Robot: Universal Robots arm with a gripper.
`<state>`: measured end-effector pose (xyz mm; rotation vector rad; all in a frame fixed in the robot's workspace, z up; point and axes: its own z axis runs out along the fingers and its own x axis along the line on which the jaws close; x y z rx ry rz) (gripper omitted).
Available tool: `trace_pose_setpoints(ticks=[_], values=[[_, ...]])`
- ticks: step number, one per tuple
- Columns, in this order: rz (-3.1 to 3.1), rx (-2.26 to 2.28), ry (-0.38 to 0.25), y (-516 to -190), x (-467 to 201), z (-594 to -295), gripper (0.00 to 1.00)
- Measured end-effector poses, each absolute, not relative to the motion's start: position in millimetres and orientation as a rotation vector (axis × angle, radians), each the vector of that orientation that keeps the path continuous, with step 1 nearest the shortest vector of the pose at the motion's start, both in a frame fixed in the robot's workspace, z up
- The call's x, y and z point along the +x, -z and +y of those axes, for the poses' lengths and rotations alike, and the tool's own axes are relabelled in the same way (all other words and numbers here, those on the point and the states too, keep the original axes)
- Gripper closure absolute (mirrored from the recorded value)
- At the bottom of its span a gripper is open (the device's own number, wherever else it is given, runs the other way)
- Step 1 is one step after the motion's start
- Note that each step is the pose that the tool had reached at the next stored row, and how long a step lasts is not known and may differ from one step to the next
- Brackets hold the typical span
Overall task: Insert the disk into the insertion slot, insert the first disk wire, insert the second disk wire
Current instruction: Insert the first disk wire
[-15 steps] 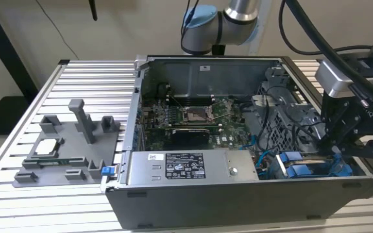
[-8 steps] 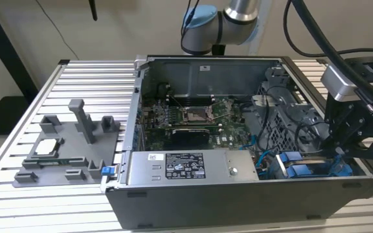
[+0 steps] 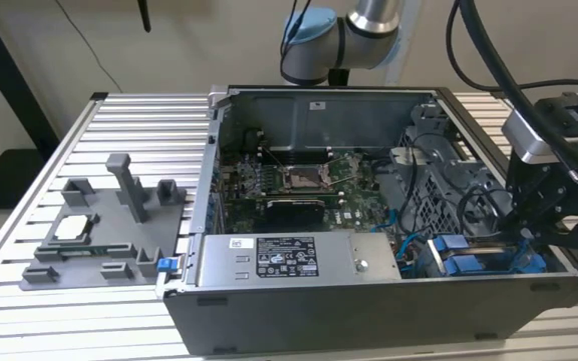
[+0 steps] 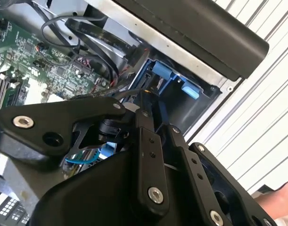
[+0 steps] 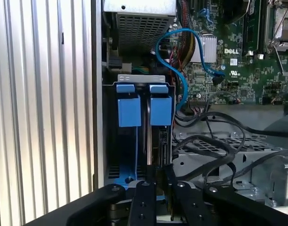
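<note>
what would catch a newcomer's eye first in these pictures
The open computer case sits on the slatted metal table, its green motherboard exposed. Next come the bright blue tabs in the insertion slot at the case's corner, with the black gripper close by.

One computer case (image 3: 369, 316) — and two blue carriers (image 5: 129, 112).

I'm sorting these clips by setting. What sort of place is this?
Probably a robotics lab or test bench: a robot arm reaches over an open computer case on a slatted aluminium table, beside a grey parts fixture.
</note>
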<state>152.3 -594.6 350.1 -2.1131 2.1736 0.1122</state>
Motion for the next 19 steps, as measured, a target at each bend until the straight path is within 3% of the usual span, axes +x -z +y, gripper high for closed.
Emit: trace_pose_setpoints(ticks=[19], values=[[2.219, -2.061, -0.108, -340, 153, -581, 1.00]])
